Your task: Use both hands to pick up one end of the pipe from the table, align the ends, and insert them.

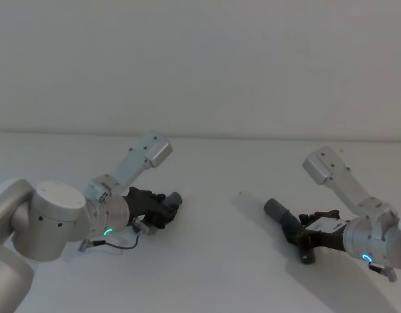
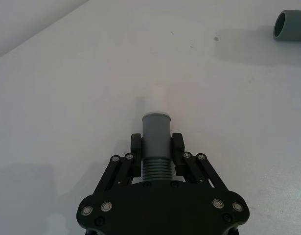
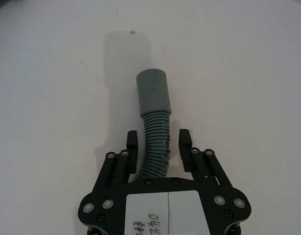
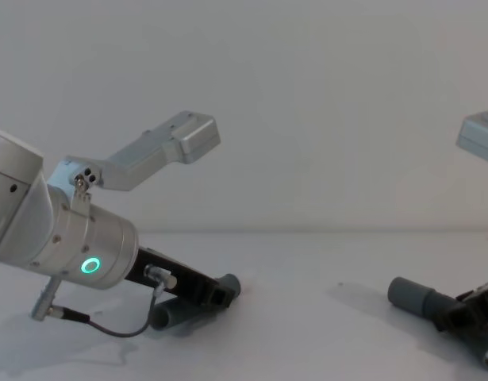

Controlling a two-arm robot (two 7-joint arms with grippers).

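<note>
With the left gripper (image 2: 156,144) clamped on its hose piece (image 2: 156,161) at the cuff (image 2: 156,128), low over the table (image 2: 67,98), the right gripper (image 3: 158,142) seems to stand slightly apart around the other hose piece (image 3: 155,142), so a lift now could drop it and leave the 2 cuffs misaligned.

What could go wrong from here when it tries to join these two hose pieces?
1. The right hand has its fingers apart from the right hose piece, not yet clamped; closing could nudge the curved hose aside.
2. They straddle the ribs well behind the right cuff, so that flexible stretch may bend when pushed.
3. The left hand clamps the left hose piece on the left cuff, but the cuffs are far apart and not in line, so they could jam.
</note>
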